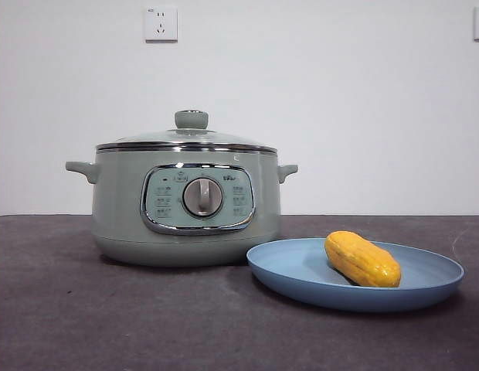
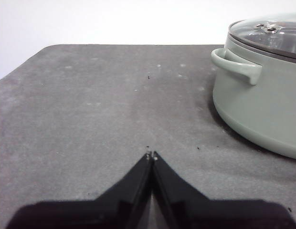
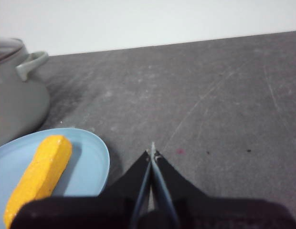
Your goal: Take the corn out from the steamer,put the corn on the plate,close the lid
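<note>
Yellow-orange, the corn (image 1: 362, 259) lies on the light-blue plate (image 1: 301, 274), which sits at about 4 o'clock from the sage-green steamer (image 1: 185, 201), just beside it on the dark tabletop (image 1: 85, 317). The glass lid (image 1: 189, 137) rests on the steamer. The left claw (image 2: 152, 155) and right claw (image 3: 152, 152) are pinched together, holding nothing, above bare tabletop.

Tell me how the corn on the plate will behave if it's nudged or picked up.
The corn looks rounded with tapered ends, so a sideways push would probably roll it. It lies inside the plate, whose raised rim may stop it. Its bumpy kernel rows likely give some grip, and it seems stiff, not floppy.
</note>
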